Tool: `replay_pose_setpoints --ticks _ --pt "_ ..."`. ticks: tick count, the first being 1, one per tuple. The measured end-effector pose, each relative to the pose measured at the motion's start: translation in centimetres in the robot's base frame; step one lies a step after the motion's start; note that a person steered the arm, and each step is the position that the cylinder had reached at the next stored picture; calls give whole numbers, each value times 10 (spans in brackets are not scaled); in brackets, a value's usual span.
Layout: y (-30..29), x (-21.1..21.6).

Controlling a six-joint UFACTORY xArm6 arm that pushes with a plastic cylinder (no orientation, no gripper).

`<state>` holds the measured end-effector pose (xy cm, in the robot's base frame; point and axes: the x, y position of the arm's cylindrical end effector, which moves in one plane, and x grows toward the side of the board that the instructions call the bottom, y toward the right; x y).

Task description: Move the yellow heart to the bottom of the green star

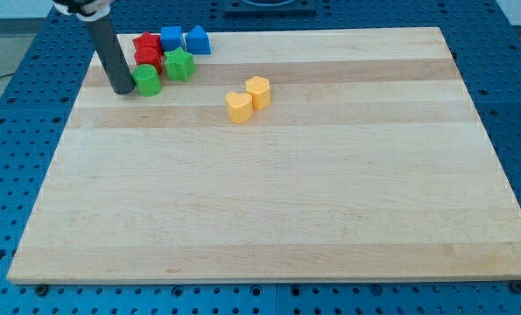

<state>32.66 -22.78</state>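
Note:
My tip [121, 88] rests on the board at the view's top left, touching the left side of a round green block [147, 80]. The green star [179, 64] sits just up and right of that block. Two yellow blocks lie side by side nearer the middle. The lower left one [238, 106] looks like the yellow heart. The upper right one [257, 91] looks like a hexagon. The heart lies down and to the right of the green star, well apart from it and from my tip.
Two red blocks [147, 51] sit above the round green block. A blue cube [171, 38] and a second blue block [197, 39] sit near the top edge of the wooden board [269, 210]. A blue perforated table surrounds the board.

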Motion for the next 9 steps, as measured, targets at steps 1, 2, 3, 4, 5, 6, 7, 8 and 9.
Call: replay_pose_setpoints --ticks 1,2,3,4,5,6,7,8,9 --pt "5 0" --pt "8 0" --pt "5 0" --pt "7 28" --pt "65 67" --pt "140 92" --pt "219 105" --pt "225 76" --pt "194 53"
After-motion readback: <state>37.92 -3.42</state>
